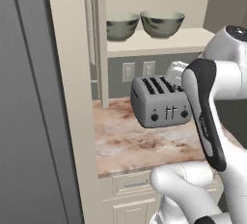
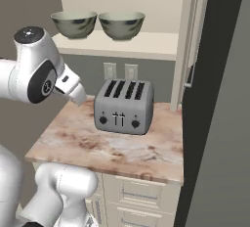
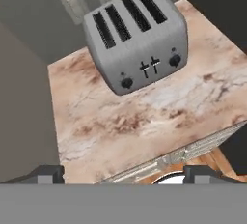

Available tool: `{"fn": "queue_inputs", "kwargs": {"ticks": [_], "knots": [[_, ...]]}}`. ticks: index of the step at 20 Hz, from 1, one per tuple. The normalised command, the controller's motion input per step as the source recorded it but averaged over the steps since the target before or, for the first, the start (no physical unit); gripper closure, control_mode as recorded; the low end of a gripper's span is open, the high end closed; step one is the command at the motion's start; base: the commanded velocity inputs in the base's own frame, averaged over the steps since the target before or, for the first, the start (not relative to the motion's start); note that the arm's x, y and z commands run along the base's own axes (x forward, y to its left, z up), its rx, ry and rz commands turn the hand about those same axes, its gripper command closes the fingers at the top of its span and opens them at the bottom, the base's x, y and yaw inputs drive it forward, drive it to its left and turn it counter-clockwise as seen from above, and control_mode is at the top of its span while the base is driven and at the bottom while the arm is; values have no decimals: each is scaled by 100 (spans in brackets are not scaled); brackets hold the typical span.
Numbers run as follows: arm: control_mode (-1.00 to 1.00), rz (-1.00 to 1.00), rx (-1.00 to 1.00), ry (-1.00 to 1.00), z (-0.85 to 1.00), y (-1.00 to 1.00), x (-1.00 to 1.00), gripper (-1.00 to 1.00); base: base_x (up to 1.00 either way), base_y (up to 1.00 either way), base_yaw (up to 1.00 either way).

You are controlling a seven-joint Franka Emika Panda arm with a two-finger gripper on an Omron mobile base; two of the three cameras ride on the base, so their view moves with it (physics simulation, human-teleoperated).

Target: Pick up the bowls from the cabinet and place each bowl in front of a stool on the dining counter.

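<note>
The white arm (image 1: 212, 117) rises from the 5 o'clock corner of the left base view, its pale elbow link folded low at 6 o'clock; a dark-sided forearm link climbs toward 1 o'clock to a rounded white joint with a dark cap; in the right base view the same joint sits at 9 o'clock, a short white wrist segment slanting toward 4 o'clock; the gripper (image 3: 124, 174) looks steeply downward in the hand view, its 2 dark fingertips (image 3: 48, 174) spread wide apart, nothing between them.

A grey 4-slot toaster (image 2: 124, 106) sits on a marbled worktop (image 2: 117, 150).
</note>
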Motion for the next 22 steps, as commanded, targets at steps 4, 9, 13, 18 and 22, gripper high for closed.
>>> {"fn": "queue_inputs", "kwargs": {"ticks": [4, 9, 13, 18, 22], "knots": [[-100, -41, 40, -20, 55, -14, -49, -100, 0, 0, 0], [-100, -42, 27, -7, 71, -17, -50, -100, 0, 0, 0], [-100, -28, 16, 1, 83, -21, -16, -100, 0, 0, 0], [-100, -6, 5, 8, 78, -5, 0, -100, 0, 0, 0], [-100, 16, 17, 0, 9, -2, 28, -100, 0, 0, 0]]}}
